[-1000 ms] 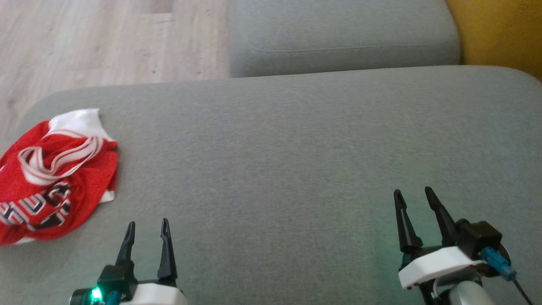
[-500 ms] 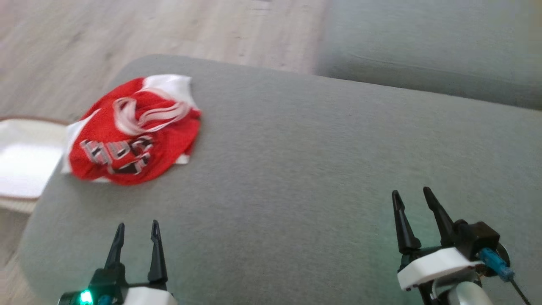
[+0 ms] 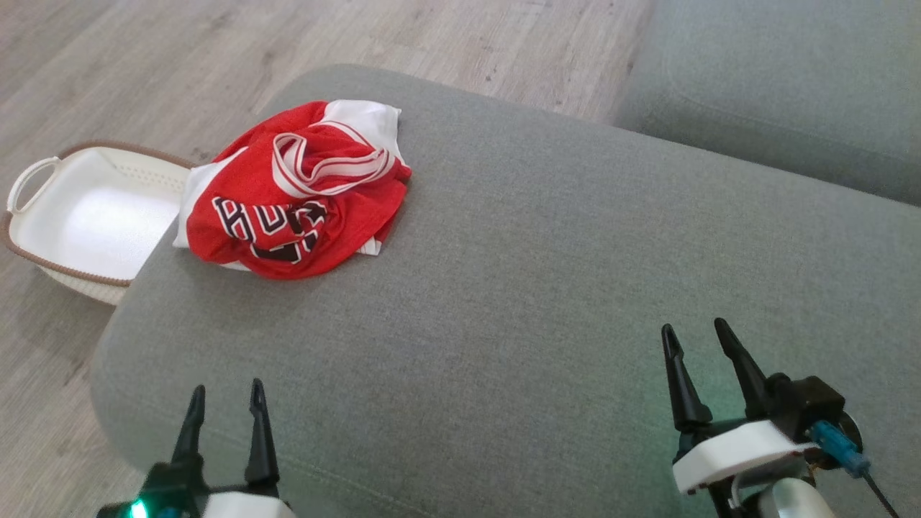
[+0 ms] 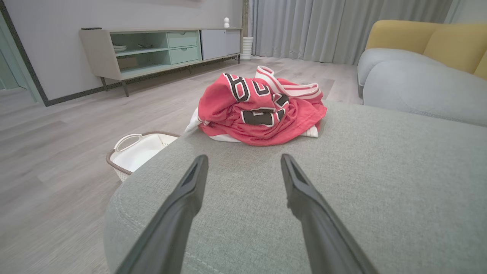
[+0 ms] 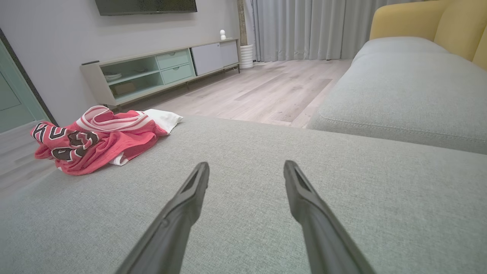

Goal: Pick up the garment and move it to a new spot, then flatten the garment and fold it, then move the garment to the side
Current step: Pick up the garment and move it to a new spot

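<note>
Red garment: bunched up at the far-left corner of the grey cushion
Left gripper: wide open, empty, by the front edge
Right gripper: open too, nothing held

The right gripper has its two fingers apart and empty above the grey sofa seat. The crumpled red garment lies at middle left.

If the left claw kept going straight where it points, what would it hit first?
Probably the crumpled red garment, straight ahead of the left gripper on the grey cushion, though depth is unclear.
</note>
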Controlling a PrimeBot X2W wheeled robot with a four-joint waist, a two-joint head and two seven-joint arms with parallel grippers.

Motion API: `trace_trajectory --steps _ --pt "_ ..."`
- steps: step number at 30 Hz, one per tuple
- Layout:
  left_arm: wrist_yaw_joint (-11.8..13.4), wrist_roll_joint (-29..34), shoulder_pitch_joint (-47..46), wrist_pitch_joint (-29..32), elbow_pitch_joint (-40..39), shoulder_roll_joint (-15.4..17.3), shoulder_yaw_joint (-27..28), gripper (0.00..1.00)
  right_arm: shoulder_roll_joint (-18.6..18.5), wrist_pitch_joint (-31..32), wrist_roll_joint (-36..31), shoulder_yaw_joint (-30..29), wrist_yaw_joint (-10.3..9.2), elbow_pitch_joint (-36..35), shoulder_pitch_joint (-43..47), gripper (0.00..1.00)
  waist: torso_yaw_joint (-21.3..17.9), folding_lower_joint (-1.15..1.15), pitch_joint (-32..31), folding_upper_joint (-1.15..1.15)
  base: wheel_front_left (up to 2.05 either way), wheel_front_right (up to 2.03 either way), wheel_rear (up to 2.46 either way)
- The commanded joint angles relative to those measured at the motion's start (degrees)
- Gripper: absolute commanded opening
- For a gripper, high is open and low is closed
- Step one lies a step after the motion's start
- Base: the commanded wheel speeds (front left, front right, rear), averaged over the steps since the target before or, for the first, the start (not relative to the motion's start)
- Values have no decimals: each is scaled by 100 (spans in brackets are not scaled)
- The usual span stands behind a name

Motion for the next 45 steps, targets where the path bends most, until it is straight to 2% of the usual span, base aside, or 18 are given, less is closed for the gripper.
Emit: trace_trajectory --steps 1,4,7,10,12,13,15,21,26,31,32,34,40,45 --pt "-45 -140 -260 -52 -238 40 224 100 -44 -37 -4 115 -4 -152 -271 100 -30 0 60 0 0 0 0" --pt "-160 -408 -545 101 -448 43 350 100 -44 -3 -73 42 -4 -224 -288 100 -48 0 214 0 0 0 0" --pt "-282 -598 -1075 480 -865 237 494 100 -44 70 -187 -35 -4 -354 -329 100 -69 0 432 0 0 0 0" --pt "-394 -900 -1716 1161 -1214 529 724 100 -44 191 -330 -79 -4 -559 -418 100 -150 0 756 0 0 0 0" --pt "-462 -1262 -2376 1819 -1266 859 1031 100 -44 331 -484 -111 -4 -778 -540 100 -308 0 1132 0 0 0 0" --pt "-494 -1501 -2578 2033 -1220 888 1156 100 -44 379 -536 -121 -4 -858 -576 100 -371 0 1272 0 0 0 0" --pt "-524 -1852 -2940 2437 -1041 1021 1369 100 -44 482 -655 -151 -4 -1020 -637 100 -501 0 1550 0 0 0 0" --pt "-507 -2286 -3666 3557 55 1541 1581 100 -44 791 -1011 -288 -4 -1570 -727 100 -938 0 2327 0 0 0 0" --pt "-498 -2756 -3896 4097 805 1528 1762 100 -44 899 -1078 -300 -4 -1865 -754 100 -1206 0 2636 0 0 0 0" --pt "-400 -2818 -3917 4538 1278 1605 1706 100 -44 929 -1072 -278 -4 -1967 -744 100 -1349 0 2719 0 0 0 0" --pt "-366 -2804 -3916 4651 1371 1632 1672 85 -44 930 -1061 -279 -4 -1975 -740 100 -1373 0 2721 0 0 0 0" --pt "-342 -2791 -3912 4816 1496 1676 1617 0 -44 921 -1018 -270 -4 -1965 -738 100 -1420 0 2695 0 0 0 0" --pt "-351 -2594 -3973 4354 1445 1954 1673 0 -44 815 -829 -233 -4 -1789 -700 100 -1486 0 2322 0 0 0 0" --pt "-512 -2335 -4233 3863 1039 2224 1591 0 -44 653 -631 -205 -4 -1555 -649 100 -1444 0 1774 0 0 0 0"
